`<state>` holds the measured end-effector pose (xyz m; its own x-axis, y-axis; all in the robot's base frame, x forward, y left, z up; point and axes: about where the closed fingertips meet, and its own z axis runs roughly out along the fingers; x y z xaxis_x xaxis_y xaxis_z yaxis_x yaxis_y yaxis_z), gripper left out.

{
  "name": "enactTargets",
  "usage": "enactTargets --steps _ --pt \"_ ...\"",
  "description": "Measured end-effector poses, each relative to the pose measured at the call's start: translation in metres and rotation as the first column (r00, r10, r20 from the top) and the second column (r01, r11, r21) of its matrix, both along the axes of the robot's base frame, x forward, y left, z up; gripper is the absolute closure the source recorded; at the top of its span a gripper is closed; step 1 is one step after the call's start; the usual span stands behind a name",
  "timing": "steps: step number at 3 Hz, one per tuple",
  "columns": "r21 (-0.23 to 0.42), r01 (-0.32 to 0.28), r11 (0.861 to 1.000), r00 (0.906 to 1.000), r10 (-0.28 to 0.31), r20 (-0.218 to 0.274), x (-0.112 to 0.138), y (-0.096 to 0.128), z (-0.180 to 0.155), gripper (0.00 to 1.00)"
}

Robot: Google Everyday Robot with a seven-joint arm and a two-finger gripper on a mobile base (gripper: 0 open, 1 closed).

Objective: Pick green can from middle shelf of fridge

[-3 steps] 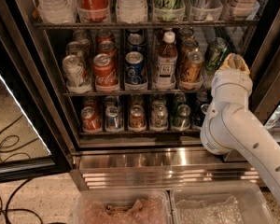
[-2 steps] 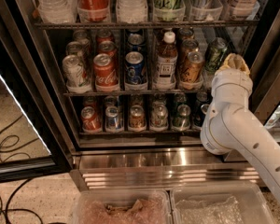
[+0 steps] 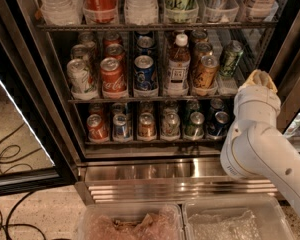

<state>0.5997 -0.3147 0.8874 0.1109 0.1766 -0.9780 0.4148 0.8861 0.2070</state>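
The fridge (image 3: 155, 176) stands open in front of me, with a black frame and a ribbed steel base. Its middle shelf (image 3: 155, 99) holds lanes of cans and a white-capped bottle (image 3: 178, 64). The green can (image 3: 231, 58) stands at the right end of that shelf, set back behind an empty stretch of its lane tray. An amber-orange can (image 3: 206, 73) is just left of it. My gripper (image 3: 259, 79), on the white arm (image 3: 255, 144), is just right of the green can and slightly lower, near the fridge's right frame. It does not touch the can.
A red cola can (image 3: 113, 76), a blue can (image 3: 145, 74) and a pale can (image 3: 78, 78) stand left on the shelf. Smaller cans (image 3: 146, 125) fill the rack below, cans and clear plastic containers the rack above. Two clear bins (image 3: 185, 224) sit on the floor; cables (image 3: 5, 154) lie left.
The arm and gripper have shifted slightly down and to the right, a little away from the green can. The cans have not moved.
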Motion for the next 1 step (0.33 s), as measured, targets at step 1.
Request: enactTargets --steps 1 --pt "0.002 0.002 1.0 1.0 -0.002 -0.004 -0.001 -0.0012 -0.0015 1.0"
